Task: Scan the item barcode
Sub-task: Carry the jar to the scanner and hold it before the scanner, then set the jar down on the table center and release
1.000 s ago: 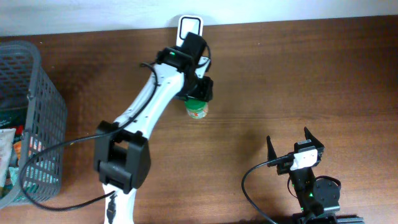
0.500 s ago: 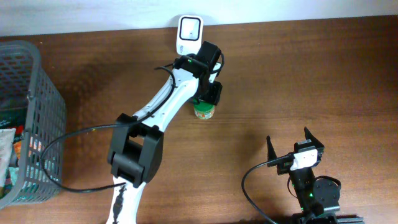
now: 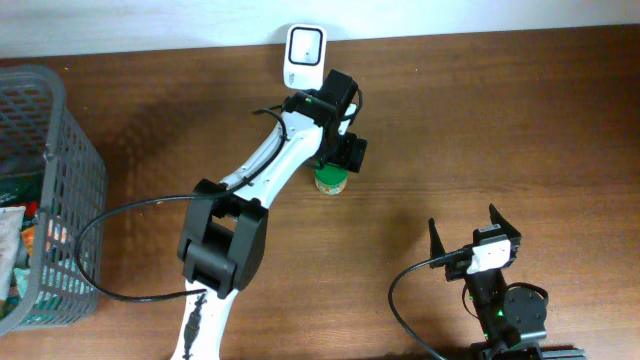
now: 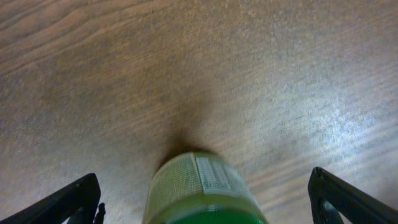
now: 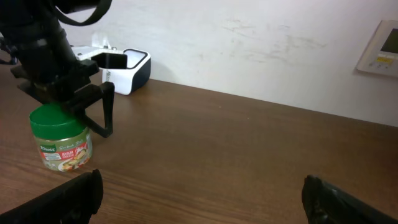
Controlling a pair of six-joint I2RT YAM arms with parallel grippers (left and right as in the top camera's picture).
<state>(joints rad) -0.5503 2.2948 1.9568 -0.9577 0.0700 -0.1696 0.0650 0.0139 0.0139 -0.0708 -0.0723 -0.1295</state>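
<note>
A small jar with a green lid (image 3: 331, 181) and a printed label stands upright on the wooden table, a little in front of the white barcode scanner (image 3: 304, 47). My left gripper (image 3: 336, 158) hovers over the jar, open, its fingers (image 4: 69, 202) well apart from the jar (image 4: 200, 186) on both sides. In the right wrist view the jar (image 5: 60, 138) rests on the table under the left gripper (image 5: 71, 93), and the scanner (image 5: 127, 68) stands behind it by the wall. My right gripper (image 3: 475, 232) sits open near the front right, holding nothing (image 5: 199, 199).
A grey wire basket (image 3: 60, 130) with several packaged items stands at the table's left edge. The left arm's black cable (image 3: 110, 225) loops across the table beside it. A white wall panel (image 5: 380, 46) hangs at the far right.
The left arm carried the jar rightward and set it down in front of the scanner. Its jaws have since opened and let go of the jar. The right arm has not moved.
</note>
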